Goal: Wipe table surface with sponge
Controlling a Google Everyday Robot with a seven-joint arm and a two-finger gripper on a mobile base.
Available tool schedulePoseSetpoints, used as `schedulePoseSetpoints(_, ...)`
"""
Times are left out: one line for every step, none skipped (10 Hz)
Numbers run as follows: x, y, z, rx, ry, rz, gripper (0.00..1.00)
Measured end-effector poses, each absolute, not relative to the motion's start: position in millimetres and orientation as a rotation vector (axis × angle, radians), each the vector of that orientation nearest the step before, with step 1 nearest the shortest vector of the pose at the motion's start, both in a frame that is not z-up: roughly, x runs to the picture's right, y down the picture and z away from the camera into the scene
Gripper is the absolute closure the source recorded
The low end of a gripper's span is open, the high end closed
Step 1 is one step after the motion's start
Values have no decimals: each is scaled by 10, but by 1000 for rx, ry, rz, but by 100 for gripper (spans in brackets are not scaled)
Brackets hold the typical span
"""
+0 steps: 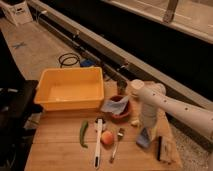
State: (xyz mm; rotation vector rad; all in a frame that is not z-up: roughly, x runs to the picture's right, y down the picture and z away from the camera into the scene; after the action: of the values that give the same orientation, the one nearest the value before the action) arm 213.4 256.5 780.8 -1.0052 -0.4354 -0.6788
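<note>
A blue sponge (143, 139) is held in my gripper, right of centre near the front. My gripper (146, 129) points down at a slant at the end of the white arm (170, 107), which reaches in from the right. It is shut on the sponge and holds it. The wrist hides where gripper and sponge meet.
A yellow bin (70, 90) stands at the back left. A brown bowl with a blue cloth (119, 106) sits just left of the arm. A green pepper (83, 134), white utensil (98, 142), peach (106, 137) and fork (116, 143) lie in front. A dark-edged block (164, 148) lies right of the sponge.
</note>
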Motion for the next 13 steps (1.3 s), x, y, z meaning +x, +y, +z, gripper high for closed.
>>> schedulePoseSetpoints(1987, 2588, 7788, -993, -453, -694, 100)
schedulePoseSetpoints(1860, 2617, 7759, -983, -469, -705, 100)
schedulePoseSetpoints(1724, 2698, 7694, -974, -490, -713, 100)
schedulePoseSetpoints(1612, 2808, 7601, -972, -508, -719, 100)
schedulePoseSetpoints(1579, 2885, 7536, -979, -510, -715, 100)
schedulePoseSetpoints(1588, 2966, 7454, -992, -505, -700, 100)
schedulePoseSetpoints(1642, 2990, 7413, -1003, -492, -684, 100)
schedulePoseSetpoints(1751, 3000, 7384, -1018, -469, -662, 100)
schedulePoseSetpoints(1879, 3001, 7371, -1029, -447, -646, 100)
schedulePoseSetpoints(2104, 2983, 7369, -1043, -413, -620, 100)
schedulePoseSetpoints(2284, 2944, 7395, -1053, -388, -604, 100)
schedulePoseSetpoints(2394, 2889, 7449, -1058, -372, -595, 100)
schedulePoseSetpoints(2493, 2770, 7561, -1059, -357, -591, 100)
